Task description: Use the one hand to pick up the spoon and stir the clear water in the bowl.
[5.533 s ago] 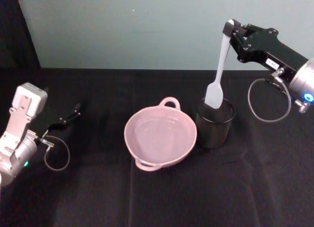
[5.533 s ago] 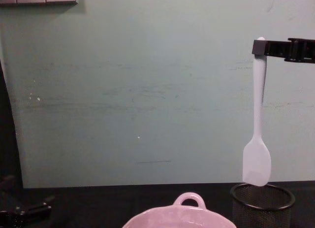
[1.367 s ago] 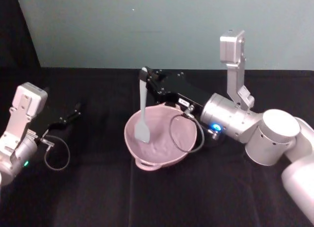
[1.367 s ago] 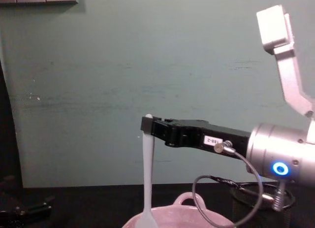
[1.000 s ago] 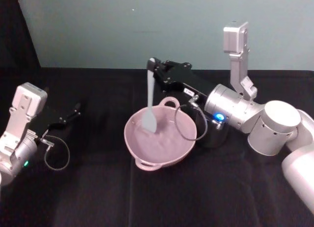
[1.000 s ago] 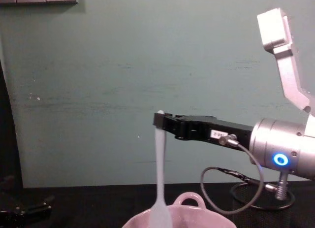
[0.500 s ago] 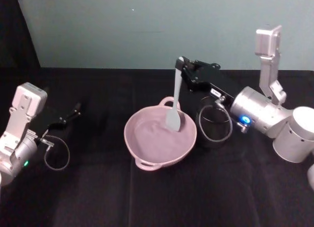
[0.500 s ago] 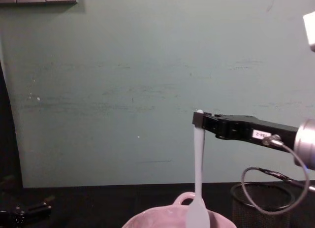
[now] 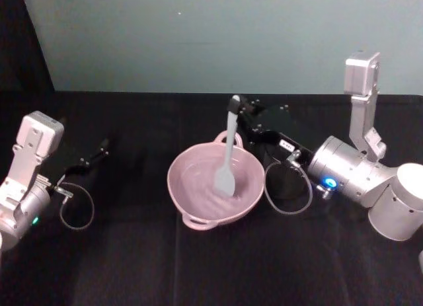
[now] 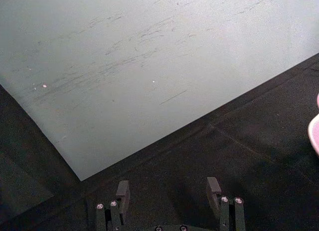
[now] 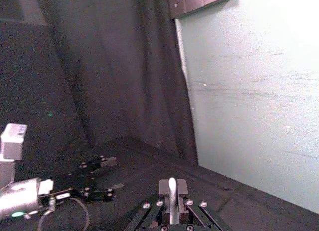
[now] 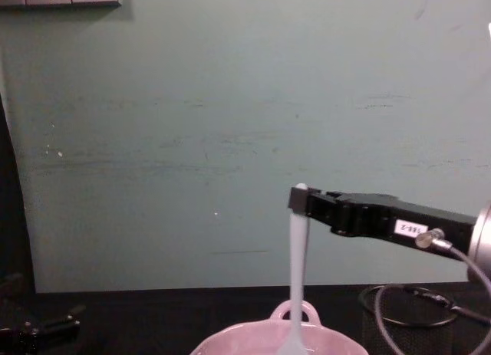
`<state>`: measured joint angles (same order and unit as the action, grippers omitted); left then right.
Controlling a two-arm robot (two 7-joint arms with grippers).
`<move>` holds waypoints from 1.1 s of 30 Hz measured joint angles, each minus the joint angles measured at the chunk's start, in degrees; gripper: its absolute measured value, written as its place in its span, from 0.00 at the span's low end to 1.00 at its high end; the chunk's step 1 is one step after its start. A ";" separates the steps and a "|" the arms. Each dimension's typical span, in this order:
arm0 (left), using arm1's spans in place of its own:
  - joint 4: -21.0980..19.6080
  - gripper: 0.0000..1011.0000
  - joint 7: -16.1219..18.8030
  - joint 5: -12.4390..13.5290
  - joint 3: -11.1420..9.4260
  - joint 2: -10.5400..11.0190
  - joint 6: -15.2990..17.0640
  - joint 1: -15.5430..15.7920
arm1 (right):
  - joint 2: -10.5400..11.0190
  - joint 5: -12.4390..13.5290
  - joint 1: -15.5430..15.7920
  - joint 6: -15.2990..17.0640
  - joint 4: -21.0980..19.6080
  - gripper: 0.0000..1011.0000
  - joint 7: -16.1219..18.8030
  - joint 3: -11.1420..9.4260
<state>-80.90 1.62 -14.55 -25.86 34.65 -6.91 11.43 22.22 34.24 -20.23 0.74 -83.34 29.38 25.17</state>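
Observation:
My right gripper is shut on the top of the white spoon's handle, which hangs straight down. Its blade sits inside the pale-pink bowl, right of the bowl's middle, dipped in the clear water, which shows ripples. From the chest view the right gripper reaches in from the right above the bowl, with the spoon hanging down into it. The right wrist view shows the spoon's handle tip pinched between the jaws. My left gripper rests open at the table's left, far from the bowl.
A black wire-mesh cup stands right of the bowl, partly behind the right gripper and its looping cable. The table is covered in black cloth, with a pale green wall behind. The left gripper holds nothing between its fingers.
The right gripper carried the spoon from the mesh cup into the bowl. In the last second it swept from the bowl's left to its right, then back toward the middle and lower.

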 joint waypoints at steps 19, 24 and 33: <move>0.00 1.00 0.00 0.00 0.00 0.00 0.00 0.00 | -6.83 -1.01 -6.51 -0.35 7.36 0.09 1.13 5.20; 0.00 1.00 0.00 0.00 0.00 0.00 0.00 0.00 | -7.91 -1.80 -8.34 -0.84 10.25 0.09 0.83 5.23; 0.00 1.00 0.00 0.00 0.00 0.00 0.00 0.00 | -7.83 -2.44 -9.79 -1.60 13.20 0.09 -0.01 3.30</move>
<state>-80.90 1.62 -14.55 -25.86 34.65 -6.91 11.43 14.39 31.80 -30.01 -0.86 -70.14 29.37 28.48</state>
